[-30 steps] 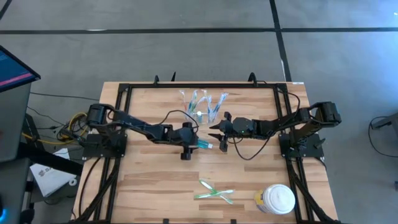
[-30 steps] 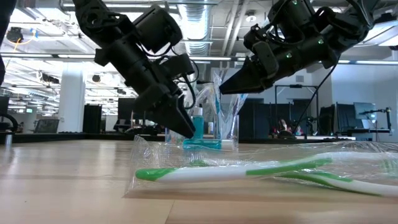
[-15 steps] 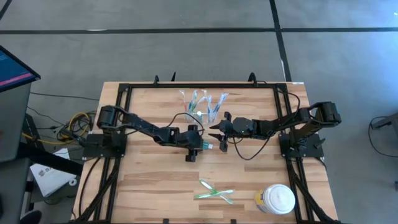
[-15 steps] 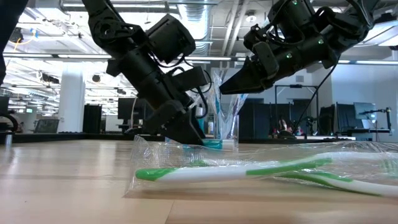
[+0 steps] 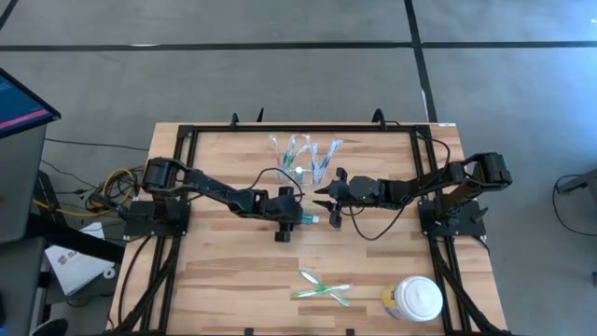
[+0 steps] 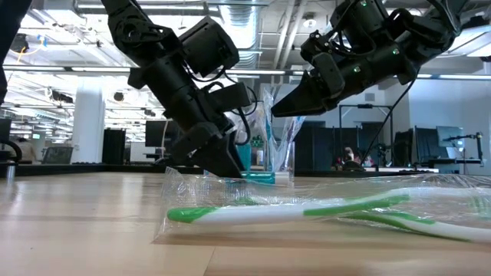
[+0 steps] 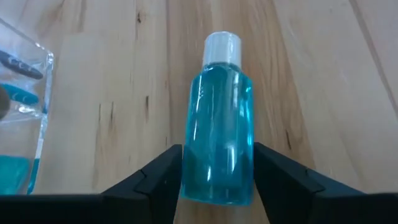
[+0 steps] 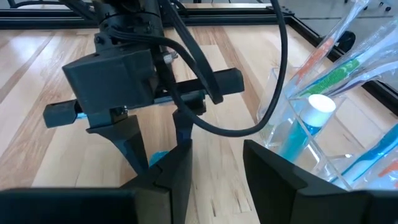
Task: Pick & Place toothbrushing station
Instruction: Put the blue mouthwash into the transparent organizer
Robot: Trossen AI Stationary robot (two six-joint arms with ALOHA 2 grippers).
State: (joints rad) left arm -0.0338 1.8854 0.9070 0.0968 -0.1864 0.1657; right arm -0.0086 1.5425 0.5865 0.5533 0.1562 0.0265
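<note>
From above I have the left gripper (image 5: 300,218) low over the middle of the worktop (image 5: 224,280), its jaws set either side of a small teal bottle (image 5: 313,219) that lies flat on the wood with its white cap pointing toward the right arm. Through the left wrist camera the bottle (image 7: 217,146) sits squarely between my two dark fingers (image 7: 158,180), which stand right beside its sides; I cannot tell whether they are pressing on it or only flanking it, and the bottle rests on the wood, not lifted.

The right gripper (image 5: 324,198) hangs just beside the left one, nearer the back of the worktop and raised off the surface, as the low camera shows it (image 6: 280,107) angled downward. Its jaws stand apart with nothing between them, which the right wrist camera confirms (image 8: 217,168).

The clear plastic holder (image 5: 306,159) stands upright toward the back edge of the worktop, behind both grippers, with several wrapped toothbrushes (image 5: 322,154) fanning out of it and another teal bottle with a white cap (image 8: 308,124) inside. From the right wrist camera the holder (image 8: 311,155) is close alongside that gripper.

Near the front edge, well apart from the grippers, two green-and-white toothbrushes in clear wrapping (image 5: 322,289) lie crossed on the wood. A white round jar with a lid (image 5: 415,301) stands at the front right corner.
</note>
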